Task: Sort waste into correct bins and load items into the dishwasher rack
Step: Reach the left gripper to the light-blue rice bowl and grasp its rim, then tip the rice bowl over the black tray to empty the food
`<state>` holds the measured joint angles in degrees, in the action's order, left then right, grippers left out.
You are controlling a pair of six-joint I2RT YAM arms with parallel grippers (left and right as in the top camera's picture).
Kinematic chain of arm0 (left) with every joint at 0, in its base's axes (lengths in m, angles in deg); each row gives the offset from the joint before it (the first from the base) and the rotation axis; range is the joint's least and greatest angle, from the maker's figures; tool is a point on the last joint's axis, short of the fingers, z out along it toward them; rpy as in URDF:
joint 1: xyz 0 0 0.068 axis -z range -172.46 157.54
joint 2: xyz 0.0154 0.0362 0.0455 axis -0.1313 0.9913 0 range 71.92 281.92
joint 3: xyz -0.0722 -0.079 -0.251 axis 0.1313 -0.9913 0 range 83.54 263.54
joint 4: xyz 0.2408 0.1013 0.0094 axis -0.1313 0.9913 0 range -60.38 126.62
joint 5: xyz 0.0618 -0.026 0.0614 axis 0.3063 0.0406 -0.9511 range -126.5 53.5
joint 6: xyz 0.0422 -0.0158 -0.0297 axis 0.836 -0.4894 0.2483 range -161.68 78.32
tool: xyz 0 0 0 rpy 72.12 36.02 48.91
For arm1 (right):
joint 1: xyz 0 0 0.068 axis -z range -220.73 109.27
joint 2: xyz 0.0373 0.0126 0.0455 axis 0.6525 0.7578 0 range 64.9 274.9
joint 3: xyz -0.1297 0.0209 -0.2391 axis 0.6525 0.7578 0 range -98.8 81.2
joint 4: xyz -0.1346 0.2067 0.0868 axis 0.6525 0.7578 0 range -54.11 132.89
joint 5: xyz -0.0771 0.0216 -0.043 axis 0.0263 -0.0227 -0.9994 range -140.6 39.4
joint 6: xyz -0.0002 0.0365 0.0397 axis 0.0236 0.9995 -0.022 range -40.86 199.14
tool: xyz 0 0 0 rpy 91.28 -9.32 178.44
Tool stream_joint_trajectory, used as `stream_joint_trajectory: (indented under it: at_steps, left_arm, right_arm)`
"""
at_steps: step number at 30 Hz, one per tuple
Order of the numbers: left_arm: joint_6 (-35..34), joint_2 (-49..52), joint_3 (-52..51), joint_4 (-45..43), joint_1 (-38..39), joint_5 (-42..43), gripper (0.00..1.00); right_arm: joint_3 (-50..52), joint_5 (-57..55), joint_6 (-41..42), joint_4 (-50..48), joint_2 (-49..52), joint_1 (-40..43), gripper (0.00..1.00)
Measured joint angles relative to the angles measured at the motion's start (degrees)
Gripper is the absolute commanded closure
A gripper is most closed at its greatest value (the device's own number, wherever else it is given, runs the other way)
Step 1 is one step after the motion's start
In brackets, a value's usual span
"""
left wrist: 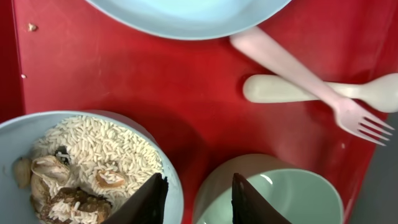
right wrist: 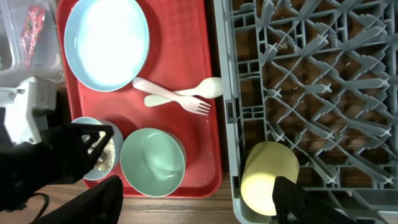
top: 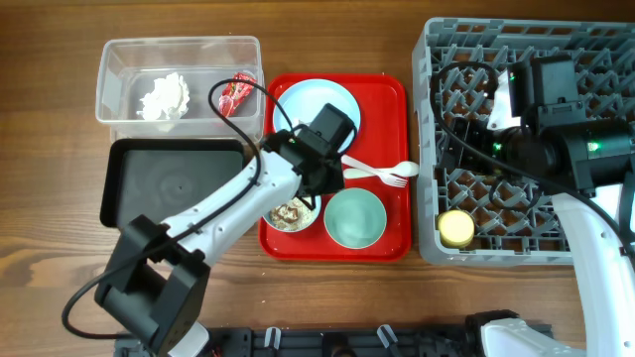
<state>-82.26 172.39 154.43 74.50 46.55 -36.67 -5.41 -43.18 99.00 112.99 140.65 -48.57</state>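
Left wrist view: left gripper (left wrist: 199,177), jaws half open, straddles the bowl (left wrist: 12,140) rim beside the scraps (left wrist: 93,149); close firmly on the rim, then lift level.

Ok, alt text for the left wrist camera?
The open left gripper hangs above a red tray, between a pale blue bowl of rice and scraps and an empty mint bowl. A fork crosses a spoon beside a blue plate.

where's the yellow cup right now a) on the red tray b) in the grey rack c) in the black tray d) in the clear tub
b: the yellow cup sits inside the grey rack, in the corner next to the red tray, not on the tray.
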Motion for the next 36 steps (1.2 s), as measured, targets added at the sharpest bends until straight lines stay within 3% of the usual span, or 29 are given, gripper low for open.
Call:
stream_joint_trajectory:
  at_steps: [7,13,36]
  left_arm:
    - [-0.98,3.67,-1.09,0.07,0.28,-0.9,0.7]
    - [-1.95,4.02,-1.22,0.04,0.35,-1.25,0.93]
    - [-1.7,4.26,-0.63,1.44,0.2,1.44,0.96]
  right_arm:
    - [0.26,0.0,0.0,-0.02,0.0,0.0,0.21]
    - [0.33,0.0,0.0,0.0,0.0,0.0,0.21]
    - [0.33,-0.04,-0.2,-0.02,0.0,0.0,0.21]
